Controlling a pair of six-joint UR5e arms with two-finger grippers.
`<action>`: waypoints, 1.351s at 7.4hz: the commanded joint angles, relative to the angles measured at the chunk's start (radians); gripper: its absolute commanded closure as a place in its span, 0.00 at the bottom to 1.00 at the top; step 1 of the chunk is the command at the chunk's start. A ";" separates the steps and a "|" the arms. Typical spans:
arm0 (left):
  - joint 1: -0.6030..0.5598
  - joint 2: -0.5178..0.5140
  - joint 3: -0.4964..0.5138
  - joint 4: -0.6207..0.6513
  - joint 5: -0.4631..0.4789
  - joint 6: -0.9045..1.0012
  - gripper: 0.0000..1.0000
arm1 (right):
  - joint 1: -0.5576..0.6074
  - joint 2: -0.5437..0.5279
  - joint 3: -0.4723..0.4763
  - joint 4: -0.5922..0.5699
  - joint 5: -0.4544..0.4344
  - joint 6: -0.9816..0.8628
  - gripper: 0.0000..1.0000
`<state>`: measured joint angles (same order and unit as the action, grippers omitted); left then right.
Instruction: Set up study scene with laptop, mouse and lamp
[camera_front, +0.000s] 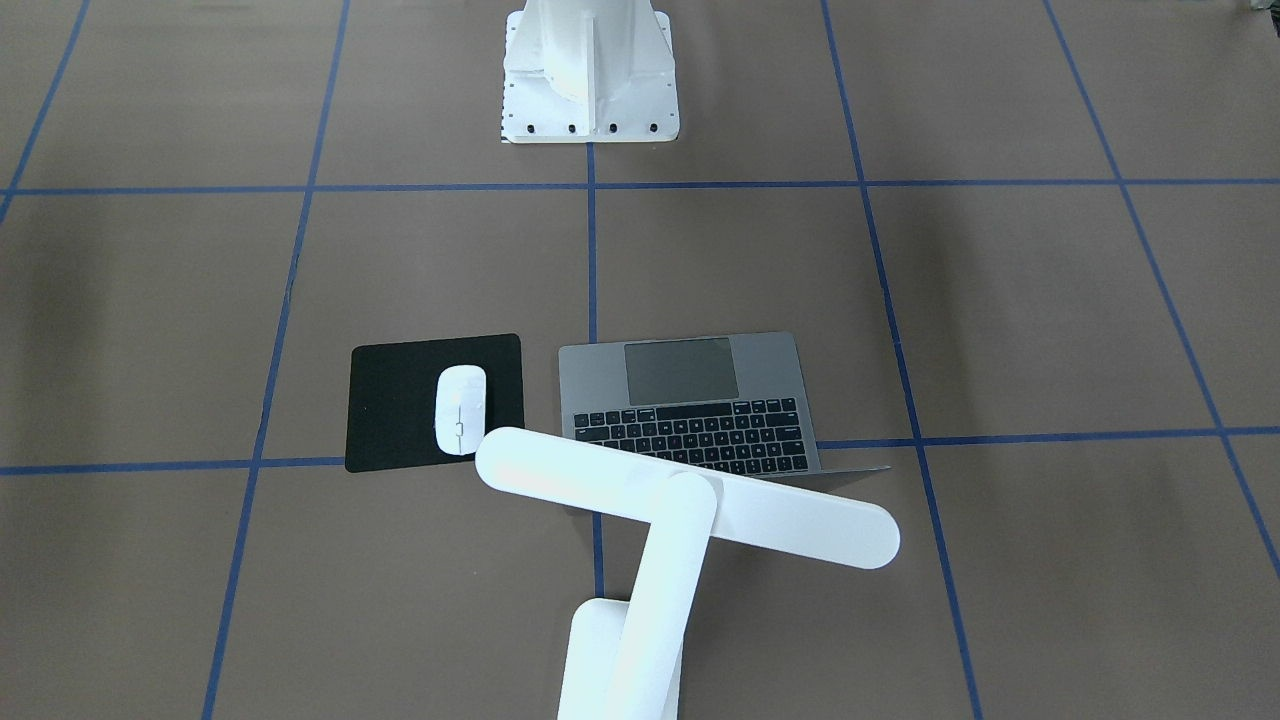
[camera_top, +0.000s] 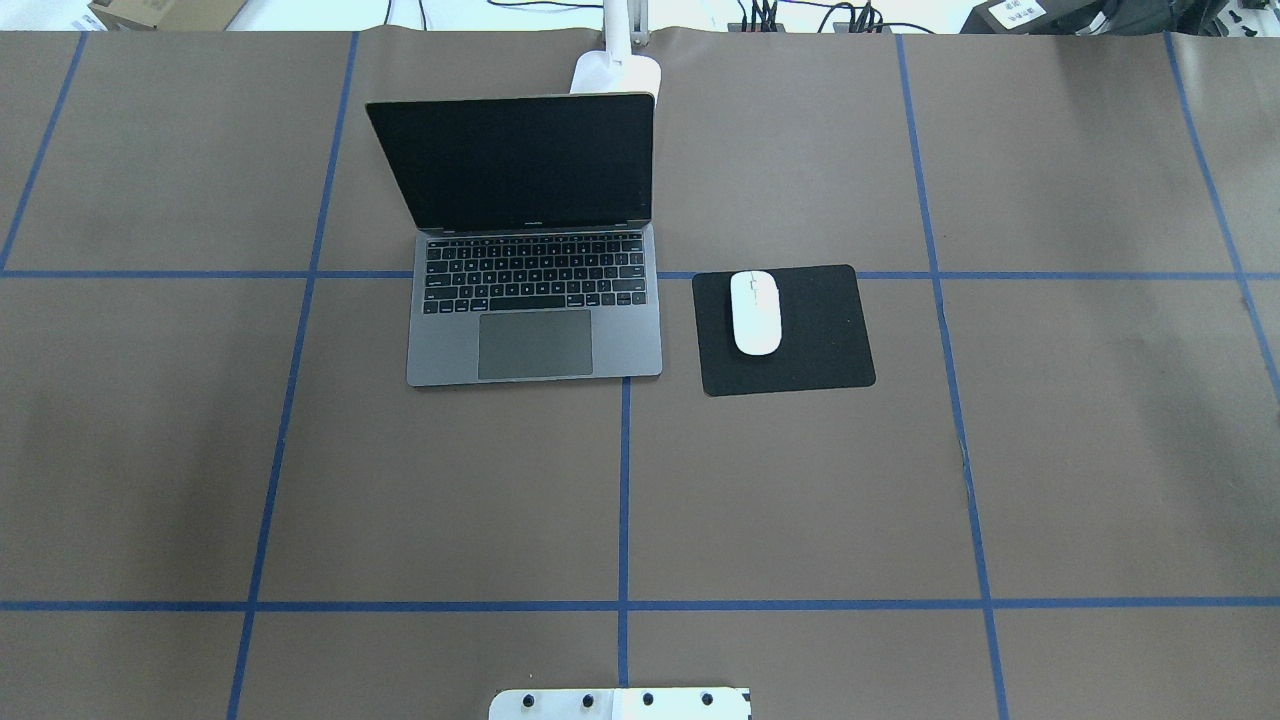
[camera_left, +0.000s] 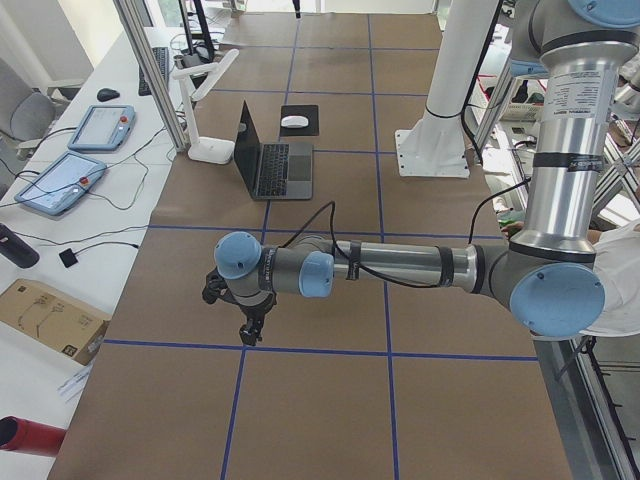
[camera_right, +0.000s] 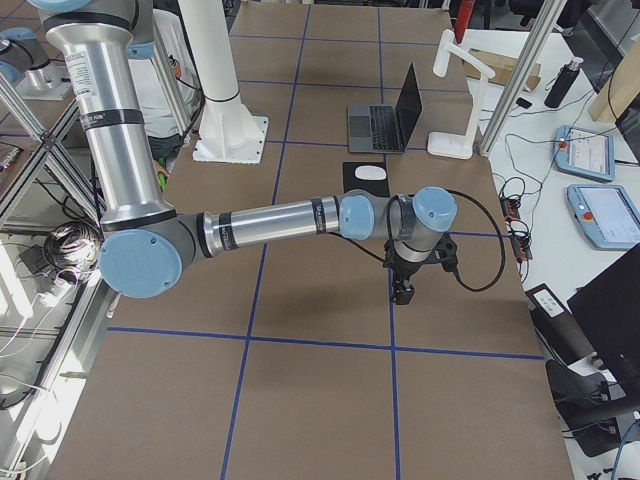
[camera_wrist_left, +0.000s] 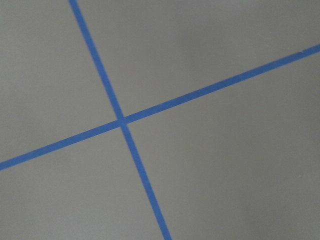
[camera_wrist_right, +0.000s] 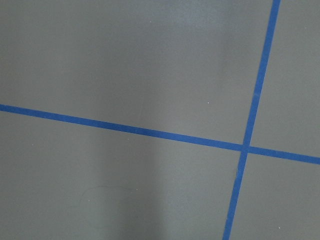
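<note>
The open grey laptop (camera_top: 535, 310) stands mid-table with its dark screen upright; it also shows in the front view (camera_front: 690, 400). The white mouse (camera_top: 756, 312) lies on a black square mat (camera_top: 820, 340) beside the laptop. The white lamp (camera_front: 690, 500) stands behind the laptop's screen, its bar head over the screen; only its base (camera_top: 615, 72) shows from overhead. The left gripper (camera_left: 250, 328) and right gripper (camera_right: 403, 292) point down over bare table, far from these things. They show only in the side views, so I cannot tell whether they are open or shut.
The white bolted arm mount (camera_front: 590, 70) stands at the robot's side of the brown table (camera_top: 800, 500) with its blue tape grid. Both wrist views show only table and tape. Tablets (camera_left: 62, 180) and cables lie on benches beyond the far edge.
</note>
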<state>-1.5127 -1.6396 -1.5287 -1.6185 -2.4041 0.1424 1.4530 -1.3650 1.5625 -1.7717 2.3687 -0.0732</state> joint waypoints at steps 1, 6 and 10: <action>-0.006 -0.005 0.004 -0.007 -0.003 -0.029 0.00 | -0.002 -0.003 -0.005 0.000 -0.006 0.006 0.01; -0.006 -0.002 0.024 -0.014 -0.006 -0.029 0.00 | -0.002 -0.006 0.007 0.000 0.000 0.009 0.01; -0.007 0.009 -0.016 -0.011 -0.009 -0.027 0.00 | -0.002 -0.006 0.007 0.000 -0.002 0.007 0.01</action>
<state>-1.5196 -1.6385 -1.5252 -1.6303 -2.4134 0.1150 1.4512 -1.3714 1.5692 -1.7718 2.3682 -0.0659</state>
